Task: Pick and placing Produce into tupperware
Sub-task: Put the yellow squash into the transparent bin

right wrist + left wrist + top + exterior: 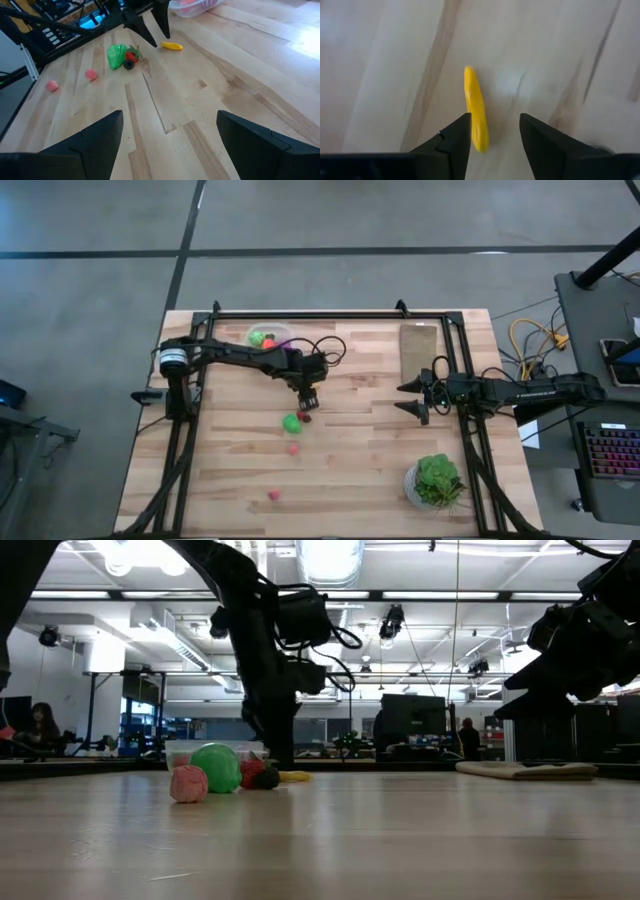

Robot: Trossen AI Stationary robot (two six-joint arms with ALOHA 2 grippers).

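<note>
My left gripper point(308, 398) hangs open over a small yellow toy piece point(475, 107) that lies flat on the wood. In the left wrist view the piece's near end sits between the fingers, close to one of them. The right wrist view shows the left gripper point(161, 40) just beside the yellow piece point(171, 46). Near it lie a green ball point(291, 422), a red piece with a dark bit point(131, 57) and two pink-red pieces point(293, 448) point(272, 495). The clear tupperware point(272, 336) stands at the far side with green and red pieces inside. My right gripper point(420, 395) waits open above the table's right half.
A flat tan cloth point(420, 348) lies at the far right of the table. A leafy plant in a white pot point(437, 480) stands near the right near corner. Bare wood lies between the two grippers point(170, 100). Black frame rails run along the table edges.
</note>
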